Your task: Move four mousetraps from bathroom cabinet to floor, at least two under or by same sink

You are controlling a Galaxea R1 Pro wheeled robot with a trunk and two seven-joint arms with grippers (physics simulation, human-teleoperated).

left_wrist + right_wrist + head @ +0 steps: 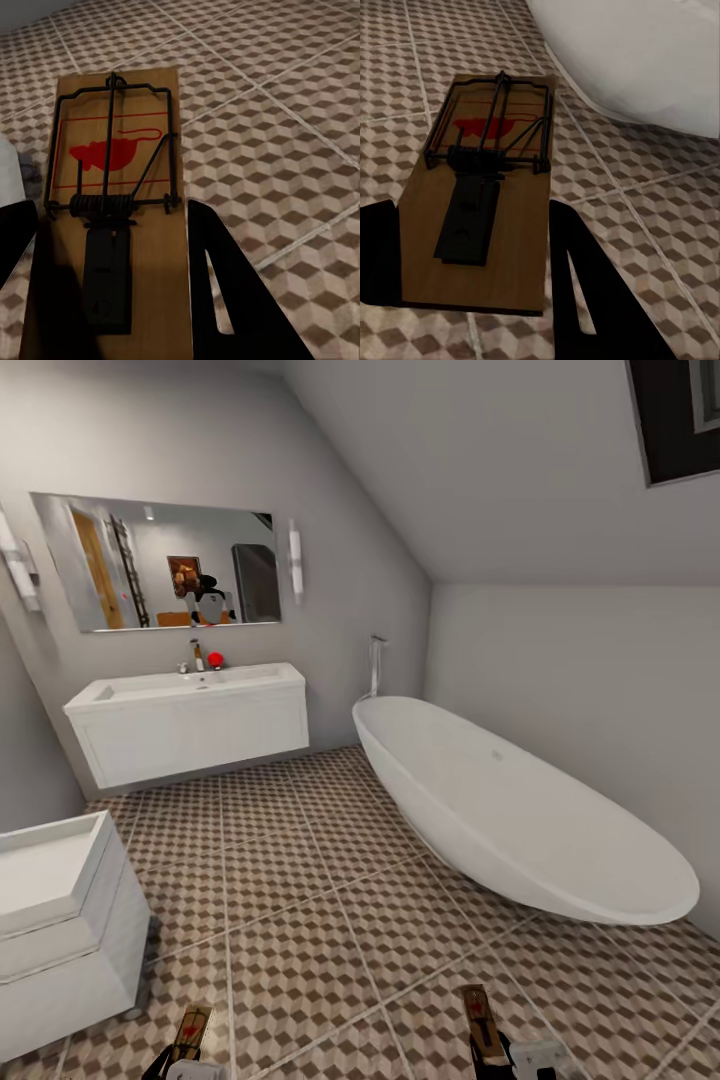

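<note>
In the head view each of my grippers holds a mousetrap low above the bathroom floor point(300, 920). My left gripper point(186, 1057) is shut on a tan mousetrap point(193, 1027). In the left wrist view that mousetrap point(112, 195) lies flat between the dark fingers point(225, 292), with its red mouse print and black spring bar showing. My right gripper point(494, 1050) is shut on a second mousetrap point(479, 1008). The right wrist view shows this trap point(487, 202) over the cube-pattern tiles. The cabinet is in view at the near left.
A wall-hung white sink vanity point(190, 725) stands under a mirror point(160, 565) at the back left. The white cabinet point(60, 920) sits at the near left. A white bathtub point(520, 810) runs along the right wall, close to my right arm.
</note>
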